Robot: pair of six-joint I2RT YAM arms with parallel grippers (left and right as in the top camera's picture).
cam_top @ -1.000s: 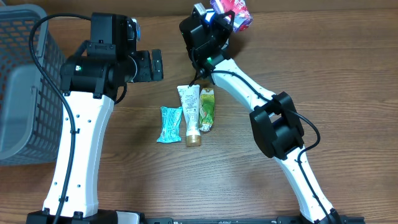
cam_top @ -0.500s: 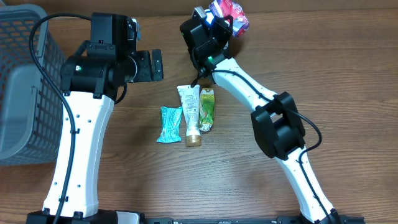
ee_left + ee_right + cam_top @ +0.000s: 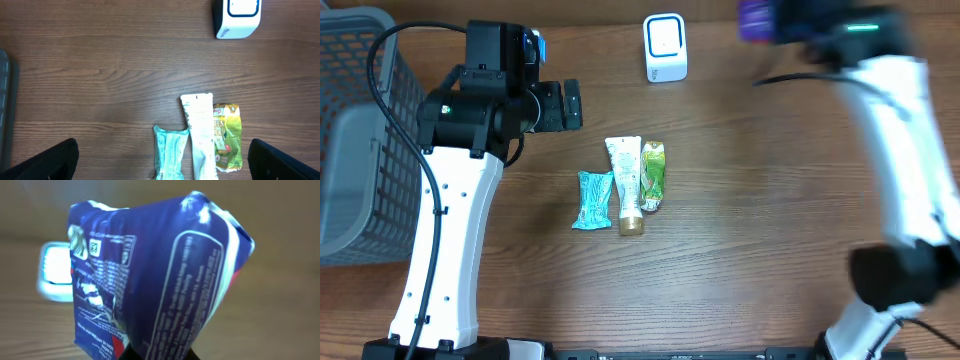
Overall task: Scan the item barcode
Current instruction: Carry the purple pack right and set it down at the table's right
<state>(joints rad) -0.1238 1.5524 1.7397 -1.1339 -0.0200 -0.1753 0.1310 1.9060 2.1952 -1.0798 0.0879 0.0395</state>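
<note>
Right gripper (image 3: 785, 20) clamped on the blue packet (image 3: 150, 275), off to the scanner's (image 3: 665, 47) side. Left gripper (image 3: 570, 104) spread wide, holding nothing.

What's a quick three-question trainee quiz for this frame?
1. True or false: the left tool is shut on the white tube.
2. What does the right tool hold? A) blue packet B) green pouch C) scanner
3. How many items lie in the row on the table?
Key: 1 false, it is open and empty; 2 A; 3 three.
</note>
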